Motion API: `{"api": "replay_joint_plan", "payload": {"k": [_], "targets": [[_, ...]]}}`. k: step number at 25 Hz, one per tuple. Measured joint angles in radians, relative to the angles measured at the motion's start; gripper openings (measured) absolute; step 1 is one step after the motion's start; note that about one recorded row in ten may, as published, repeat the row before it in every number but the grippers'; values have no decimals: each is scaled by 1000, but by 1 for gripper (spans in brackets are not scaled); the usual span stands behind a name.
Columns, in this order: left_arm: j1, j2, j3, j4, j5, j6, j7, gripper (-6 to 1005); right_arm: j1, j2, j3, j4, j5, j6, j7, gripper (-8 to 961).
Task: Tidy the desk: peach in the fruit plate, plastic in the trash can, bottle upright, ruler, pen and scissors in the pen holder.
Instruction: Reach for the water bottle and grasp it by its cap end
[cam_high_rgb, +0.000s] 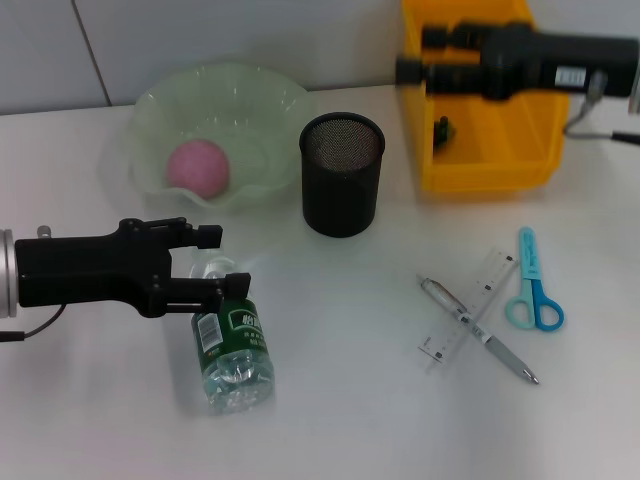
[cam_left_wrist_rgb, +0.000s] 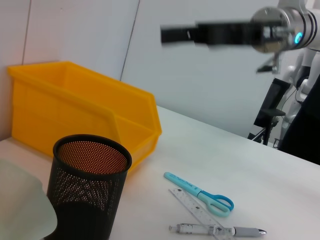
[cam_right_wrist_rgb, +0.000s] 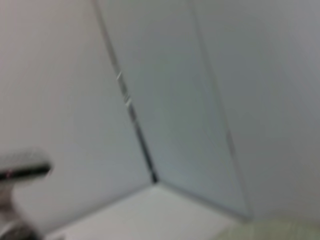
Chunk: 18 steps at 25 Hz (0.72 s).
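Bottle (cam_high_rgb: 233, 345) neck hidden behind left gripper (cam_high_rgb: 213, 265); right gripper (cam_high_rgb: 412, 55) blurred.

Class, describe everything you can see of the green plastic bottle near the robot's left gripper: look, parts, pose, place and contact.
The green plastic bottle is see-through, with a dark green label bearing white print and a ribbed base. It lies on its side on the white table, base toward the robot, neck pointing away under the left gripper. The black gripper's fingers sit either side of the neck, which they hide. Nothing else touches it; it lies in front of the pale green fruit plate.

White table (cam_high_rgb: 330, 420), fruit plate (cam_high_rgb: 265, 100), pen holder (cam_high_rgb: 342, 175), yellow bin (cam_high_rgb: 480, 150), lying bottle (cam_high_rgb: 235, 355), ruler (cam_high_rgb: 470, 308), pen (cam_high_rgb: 480, 332), scissors (cam_high_rgb: 533, 285)
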Motion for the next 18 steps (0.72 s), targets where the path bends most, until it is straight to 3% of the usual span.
{"api": "replay_joint_plan", "payload": {"k": [3,8,18], "targets": [[-1,0,0,1,0,0,-3,760,26,-13,2,24,-111,-77,1,806],[-3,-2,0,3,0,3,-7,759,49,-14,-2,28,-264,-148,3,806],[-7,-3,0,4,0,3,-30,755,40,-7,5,31,-376,-112,3,806]]}}
